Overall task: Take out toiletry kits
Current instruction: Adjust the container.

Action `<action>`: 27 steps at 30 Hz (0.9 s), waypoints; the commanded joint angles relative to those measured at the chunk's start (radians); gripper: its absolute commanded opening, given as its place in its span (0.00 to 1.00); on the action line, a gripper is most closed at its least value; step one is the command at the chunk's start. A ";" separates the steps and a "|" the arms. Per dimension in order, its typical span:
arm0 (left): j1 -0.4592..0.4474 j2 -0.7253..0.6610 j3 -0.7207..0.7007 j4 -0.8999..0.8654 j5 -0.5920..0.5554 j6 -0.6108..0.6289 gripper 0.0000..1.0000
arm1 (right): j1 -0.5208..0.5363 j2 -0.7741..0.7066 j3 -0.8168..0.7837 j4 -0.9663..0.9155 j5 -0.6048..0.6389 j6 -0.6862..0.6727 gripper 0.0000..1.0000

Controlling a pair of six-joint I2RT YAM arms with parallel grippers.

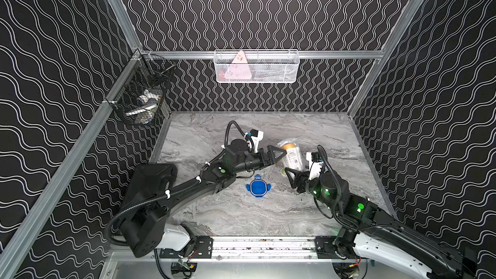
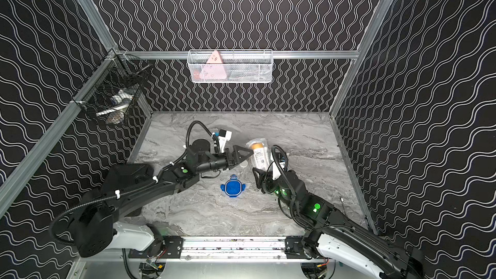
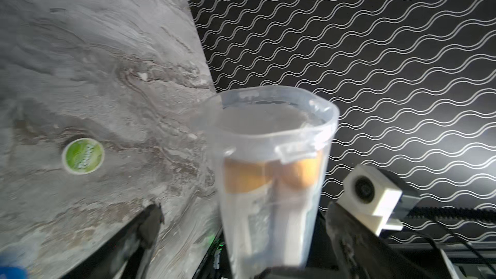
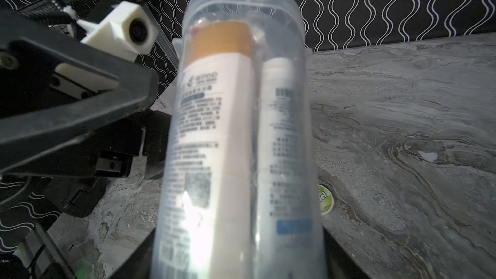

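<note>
Right end effector [image 1: 296, 170] clamped on the clear cup [image 3: 295, 135], kit inside, mouth aimed at 11 o'clock.
Two white bottles [image 4: 214, 119] lie lengthwise in the cup with their gold caps toward the mouth, long axis running 5 to 11 o'clock in both top views. The left end effector [image 1: 279, 158], jaws wide apart, crowds the cup from 9 o'clock. The green-lidded jar [image 1: 283, 170] sits on the counter [image 1: 335, 135] at the cup's 7 o'clock, with the blue lid [image 1: 258, 188] farther out that way.

Two gold-capped white bottles [image 3: 244, 181] are seen packed side by side inside the clear cup [image 3: 273, 95], while the green-lidded jar [image 3: 83, 156] is set lid-up on the tabletop [image 3: 80, 49] nearby.
</note>
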 commanded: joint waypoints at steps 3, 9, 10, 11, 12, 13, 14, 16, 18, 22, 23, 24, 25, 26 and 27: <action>-0.032 0.060 0.089 0.016 -0.002 0.019 0.99 | 0.000 0.034 0.021 0.128 -0.040 -0.034 0.31; -0.033 0.061 0.133 -0.085 -0.037 0.121 0.97 | 0.000 0.062 0.035 0.124 -0.060 -0.036 0.33; -0.032 0.062 0.138 -0.092 -0.037 0.133 0.96 | 0.001 0.068 0.038 0.122 -0.067 -0.034 0.33; -0.032 0.064 0.145 -0.102 -0.037 0.144 0.95 | 0.001 0.073 0.039 0.125 -0.072 -0.031 0.33; -0.032 0.067 0.152 -0.109 -0.035 0.155 0.93 | 0.001 0.076 0.040 0.125 -0.077 -0.029 0.33; -0.032 0.070 0.162 -0.121 -0.032 0.168 0.92 | 0.001 0.077 0.039 0.125 -0.082 -0.029 0.34; -0.033 0.071 0.165 -0.126 -0.029 0.176 0.90 | 0.001 0.083 0.040 0.125 -0.085 -0.029 0.36; -0.032 0.070 0.166 -0.118 -0.025 0.187 0.88 | 0.001 0.089 0.046 0.115 -0.087 -0.028 0.37; -0.032 0.066 0.166 -0.105 -0.017 0.201 0.86 | 0.001 0.097 0.052 0.114 -0.096 -0.030 0.38; -0.032 0.055 0.170 -0.108 -0.004 0.239 0.80 | 0.001 0.118 0.069 0.093 -0.108 -0.019 0.41; -0.032 0.053 0.170 -0.110 -0.003 0.245 0.78 | 0.002 0.120 0.071 0.091 -0.109 -0.017 0.42; -0.032 0.049 0.172 -0.117 -0.002 0.256 0.77 | 0.001 0.124 0.074 0.086 -0.108 -0.014 0.43; -0.032 0.044 0.173 -0.127 -0.003 0.269 0.76 | 0.001 0.127 0.075 0.081 -0.107 -0.011 0.44; -0.033 0.039 0.173 -0.135 -0.009 0.280 0.75 | 0.001 0.128 0.075 0.078 -0.107 -0.007 0.45; -0.033 0.032 0.172 -0.146 -0.016 0.292 0.75 | 0.001 0.128 0.077 0.073 -0.110 -0.003 0.45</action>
